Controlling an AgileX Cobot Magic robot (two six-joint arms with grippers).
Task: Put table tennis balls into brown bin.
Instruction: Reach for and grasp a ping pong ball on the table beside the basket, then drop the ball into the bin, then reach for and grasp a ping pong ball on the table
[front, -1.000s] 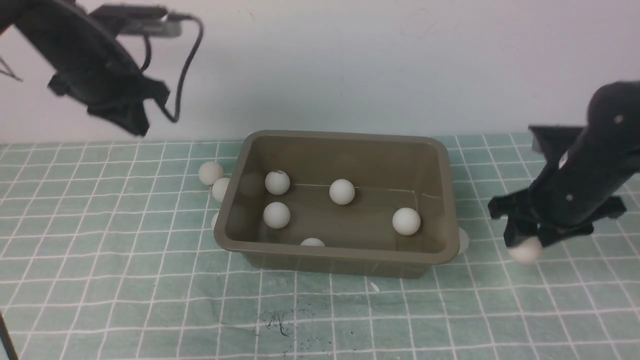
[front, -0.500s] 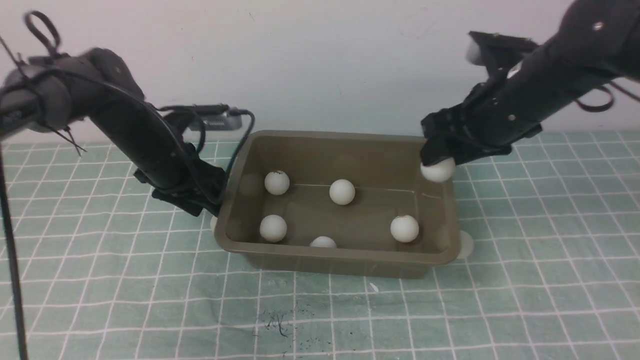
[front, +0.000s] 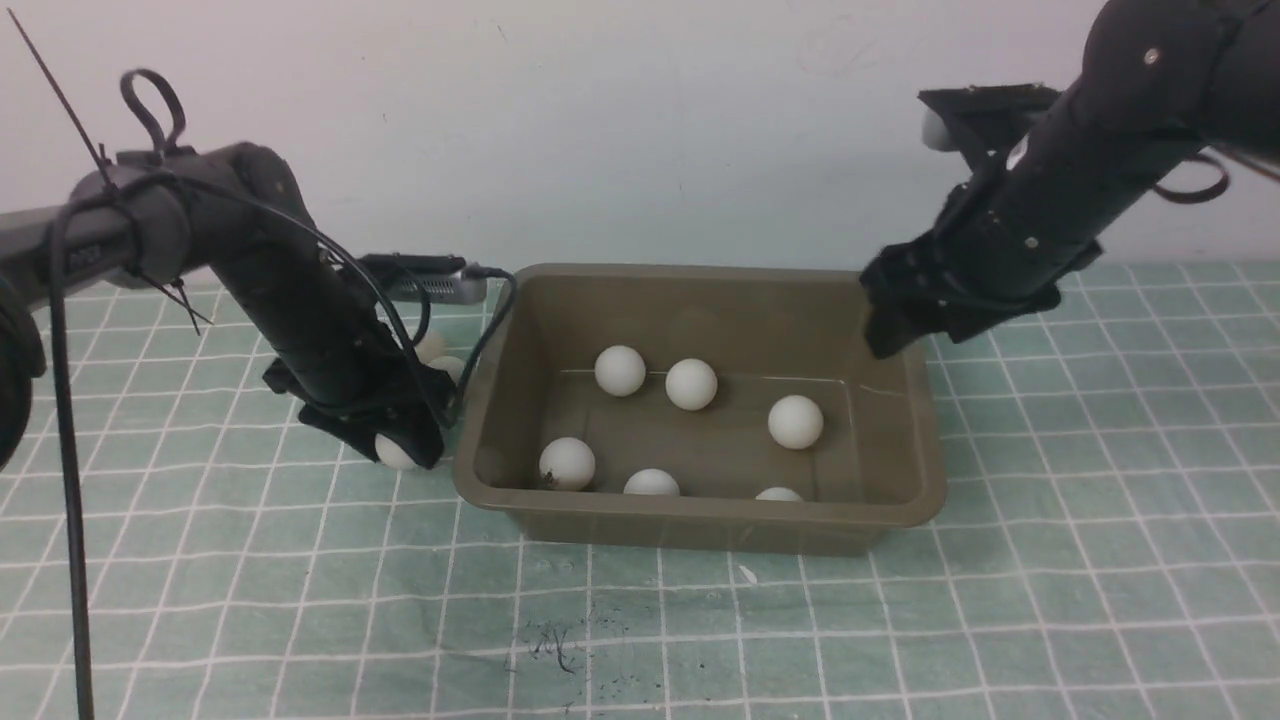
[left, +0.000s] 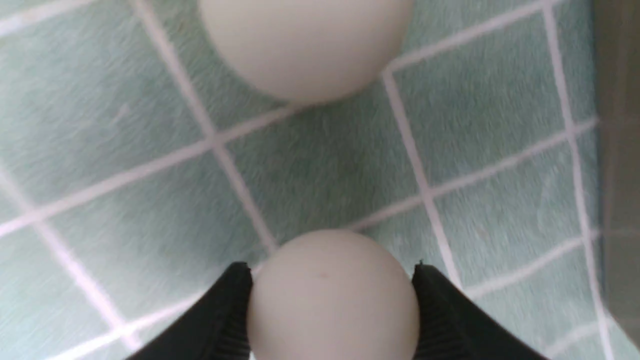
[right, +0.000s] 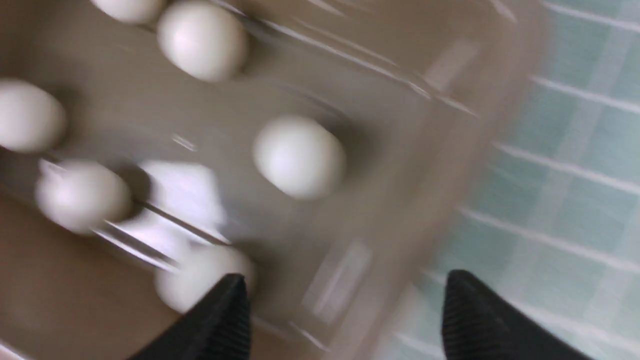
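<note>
The brown bin (front: 700, 512) stands mid-table with several table tennis balls inside, among them one (front: 796, 421) near its right wall. My left gripper (front: 402, 448) is down on the mat by the bin's left wall. Its fingers (left: 227, 310) press both sides of a table tennis ball (left: 332, 295), seen in the front view as a white ball (front: 393, 453). Another ball (left: 305, 45) lies just past it. My right gripper (front: 885, 330) hangs open and empty over the bin's near right corner, as the right wrist view (right: 345, 300) shows.
Two more balls (front: 430, 347) (front: 447, 367) lie on the green grid mat (front: 250, 600) behind my left arm, close to the bin's left wall. A cable and camera box (front: 425, 282) hang off the left arm near the bin's far left corner.
The right gripper opened and its ball dropped into the bin. Balls inside rolled and the bin slid slightly right. The left gripper came down and closed onto a ball beside the bin.
</note>
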